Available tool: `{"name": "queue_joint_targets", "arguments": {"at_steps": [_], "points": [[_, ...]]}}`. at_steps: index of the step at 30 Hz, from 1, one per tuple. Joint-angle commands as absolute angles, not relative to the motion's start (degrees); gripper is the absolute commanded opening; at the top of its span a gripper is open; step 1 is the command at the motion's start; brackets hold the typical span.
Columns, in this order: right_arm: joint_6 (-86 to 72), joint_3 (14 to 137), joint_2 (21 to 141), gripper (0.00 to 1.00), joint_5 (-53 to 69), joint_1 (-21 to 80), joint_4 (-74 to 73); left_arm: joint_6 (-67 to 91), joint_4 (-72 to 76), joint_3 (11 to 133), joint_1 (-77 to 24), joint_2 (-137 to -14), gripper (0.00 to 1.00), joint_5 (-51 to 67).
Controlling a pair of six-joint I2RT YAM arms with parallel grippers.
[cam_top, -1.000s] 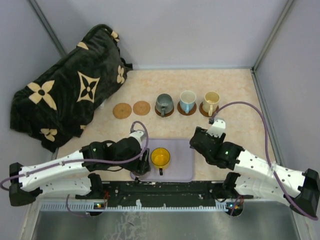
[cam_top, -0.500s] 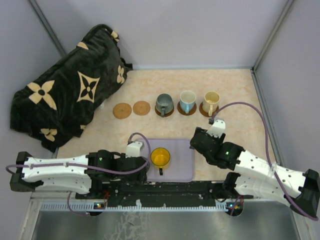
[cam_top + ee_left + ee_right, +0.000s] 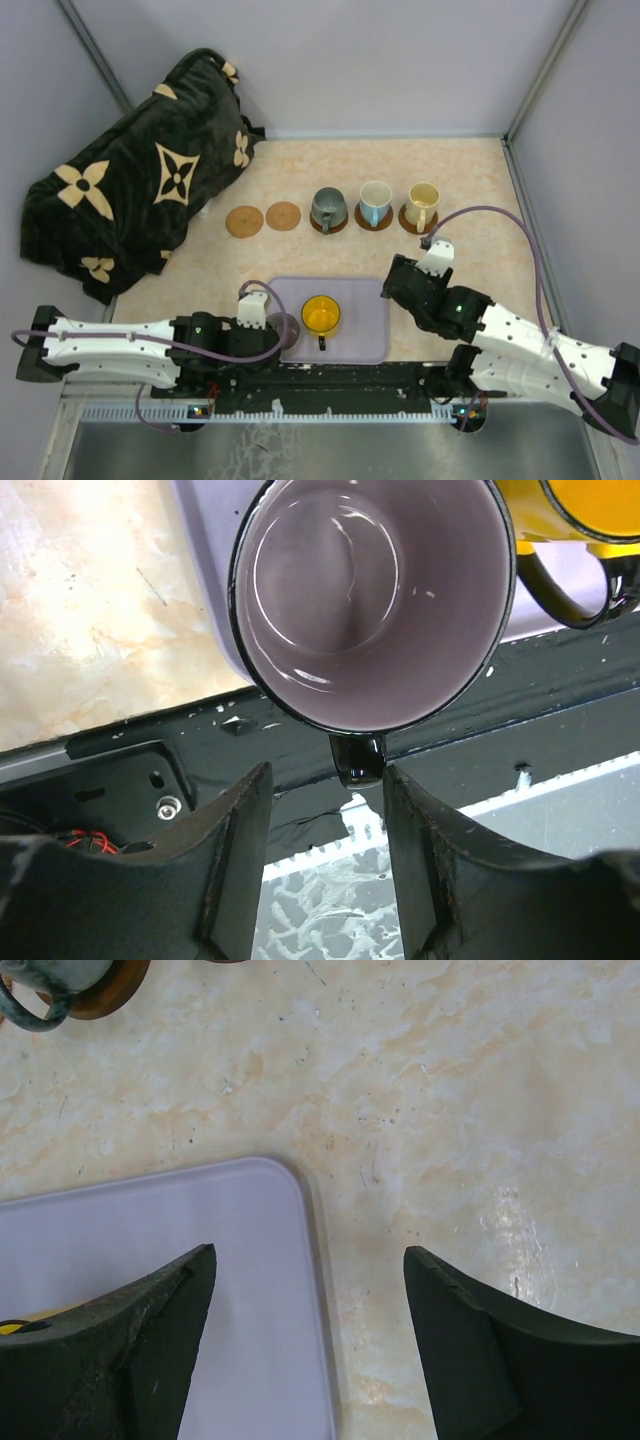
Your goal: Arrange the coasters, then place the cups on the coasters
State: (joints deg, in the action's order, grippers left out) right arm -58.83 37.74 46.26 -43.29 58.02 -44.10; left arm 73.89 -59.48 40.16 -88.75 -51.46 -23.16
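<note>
Moved: left gripper (image 3: 328, 775) pulled back to the lavender tray's (image 3: 150, 1260) left edge.
Left grip: straddles mauve mug's (image 3: 370, 600) handle; hold cannot be told.
Right gripper (image 3: 310, 1260): released, empty, above tray corner.

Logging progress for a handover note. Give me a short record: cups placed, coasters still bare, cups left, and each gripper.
cups on coasters: grey-green cup, pale blue cup, cream cup
bare coasters: two, left end of the row
on lavender tray: yellow cup, mauve cup
left gripper: part shut, either side of the handle of the mauve cup
right gripper: open, empty
</note>
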Motion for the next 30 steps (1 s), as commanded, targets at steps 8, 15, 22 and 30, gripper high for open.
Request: {"name": "queue_joint_targets", "arguments": {"at_steps": [8,15,22,30], "points": [[-60.19,37.99,47.2,0.76,-43.01,58.36,-41.77,71.66,-51.92,38.51,-89.05,-54.64,0.54,-26.02],[-60.35,37.42,47.04,0.76,-42.68,58.38,-41.45,71.8,-49.25,38.02,-89.04,-54.08,0.55,-23.48],[-59.92,37.35,48.36,0.76,-41.17,58.37,-39.5,71.46,-48.08,38.26,-89.07,-56.85,0.62,-23.55],[-60.14,36.34,48.11,0.75,-40.44,58.36,-39.2,74.83,-49.78,38.26,-89.04,-57.73,0.7,-25.55]]}}
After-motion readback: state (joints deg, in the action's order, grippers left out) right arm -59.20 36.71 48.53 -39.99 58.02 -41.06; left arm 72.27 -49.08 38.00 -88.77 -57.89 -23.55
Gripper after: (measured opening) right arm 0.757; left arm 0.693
